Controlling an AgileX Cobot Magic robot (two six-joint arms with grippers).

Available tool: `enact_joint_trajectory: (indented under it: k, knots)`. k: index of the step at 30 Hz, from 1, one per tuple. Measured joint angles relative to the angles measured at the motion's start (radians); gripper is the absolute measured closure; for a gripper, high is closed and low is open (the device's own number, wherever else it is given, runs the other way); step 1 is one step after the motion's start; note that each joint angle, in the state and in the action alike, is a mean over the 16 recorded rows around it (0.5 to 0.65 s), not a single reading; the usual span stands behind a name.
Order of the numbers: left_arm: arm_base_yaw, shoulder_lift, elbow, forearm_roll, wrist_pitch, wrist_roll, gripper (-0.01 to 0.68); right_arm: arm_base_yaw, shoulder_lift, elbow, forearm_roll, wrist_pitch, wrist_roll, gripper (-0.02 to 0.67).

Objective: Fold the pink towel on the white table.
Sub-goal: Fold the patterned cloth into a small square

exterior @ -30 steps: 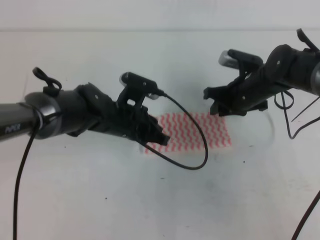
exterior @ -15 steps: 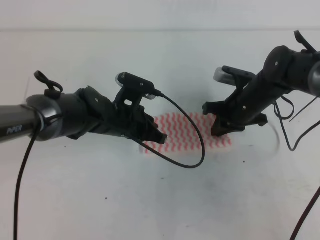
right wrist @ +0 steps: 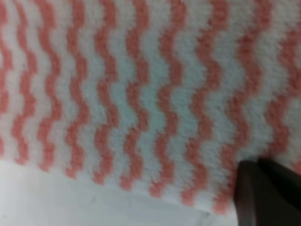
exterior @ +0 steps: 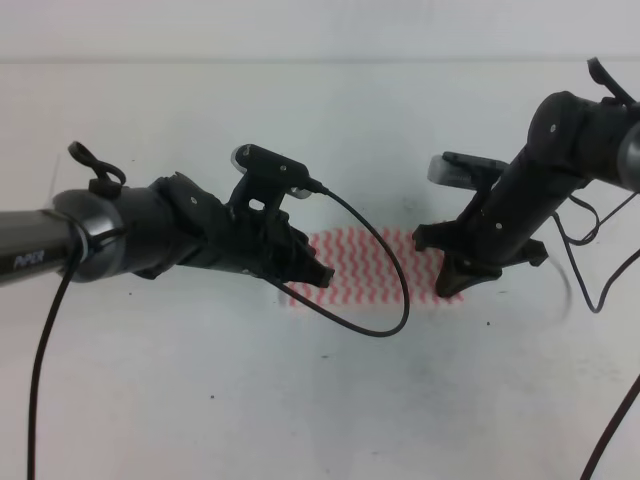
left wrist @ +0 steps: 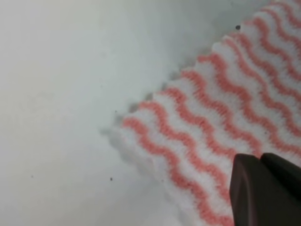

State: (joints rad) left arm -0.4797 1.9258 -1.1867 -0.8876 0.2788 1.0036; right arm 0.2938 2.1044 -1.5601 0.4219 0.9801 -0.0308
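Exterior high view is showing the pink towel [exterior: 370,265] lying flat on the white table [exterior: 300,400], long axis running left-right between the arms; the left gripper [exterior: 312,272] is sitting over its left end, the right gripper [exterior: 452,282] over its right end.

Left wrist view is showing one dark finger [left wrist: 265,190] over the towel's corner; opening cannot be told.

Right wrist view is showing a fingertip [right wrist: 268,190] near the towel's edge; grip unclear. No containers.

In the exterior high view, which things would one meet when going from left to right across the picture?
Black left gripper → pink-and-white wavy-striped thin towel lying on the white table → black right gripper.
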Motion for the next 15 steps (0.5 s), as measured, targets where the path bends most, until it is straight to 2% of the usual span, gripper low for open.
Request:
enact_joint_trajectory:
  k: [15]
  knots:
    - [0.0,-0.01,-0.003,0.0,-0.004,0.028,0.676,0.0,-0.13,0.0,-0.008,-0.027,0.007,0.666]
